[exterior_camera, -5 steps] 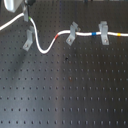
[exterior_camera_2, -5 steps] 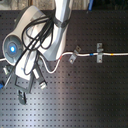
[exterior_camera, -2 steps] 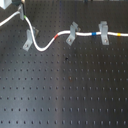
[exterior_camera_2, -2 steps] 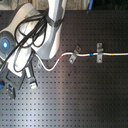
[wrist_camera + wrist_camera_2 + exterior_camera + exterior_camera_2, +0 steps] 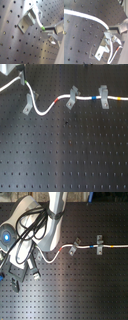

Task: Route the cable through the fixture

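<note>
The cable [image 5: 47, 108] ran along the far side of the bench [image 5: 70, 159], already sitting in the two clips toward the first exterior view's right: the middle clip [image 5: 73, 97] by the red band and the right clip [image 5: 104, 96] by the blue one. From the middle clip it sagged toward the near side, then swung back up past the fixture [image 5: 28, 103], the slanted clip near the far left corner in that view. It passed just beside the forked top, and I couldn't tell if it was touching, but it didn't look seated in the fork. The gripper [image 5: 21, 77] hung just past the fixture toward the far edge, with the cable leading up to it and on past the left edge. It looked like the jaws were pinching the cable, though the frames were too blurry to be sure. The first wrist view showed the cord draped over the fixture's top with a green band near the jaws. My guess is that the next move hinges on bringing the cable sideways and down into that fork. No containers anywhere.
</note>
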### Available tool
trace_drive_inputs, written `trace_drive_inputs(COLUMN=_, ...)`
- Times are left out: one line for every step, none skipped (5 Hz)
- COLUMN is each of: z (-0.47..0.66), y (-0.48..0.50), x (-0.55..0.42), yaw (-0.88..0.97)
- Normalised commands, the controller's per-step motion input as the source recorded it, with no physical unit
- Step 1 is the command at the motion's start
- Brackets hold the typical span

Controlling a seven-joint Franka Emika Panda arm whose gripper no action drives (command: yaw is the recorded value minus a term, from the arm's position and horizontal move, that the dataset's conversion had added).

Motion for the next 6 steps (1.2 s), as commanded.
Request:
trace_drive_inputs(z=0.2, y=0.257, x=-0.067, yaw=-0.35)
trace_drive_inputs(z=0.2, y=0.326, x=-0.125, yaw=-0.34)
trace_drive_inputs(z=0.26, y=0.384, x=-0.15, yaw=-0.34)
trace_drive_inputs(z=0.29, y=0.372, x=-0.139, yaw=-0.37)
trace_drive_inputs(z=0.26, y=0.298, x=-0.147, yaw=-0.34)
trace_drive_inputs(z=0.0, y=-0.001, x=-0.062, yaw=-0.12)
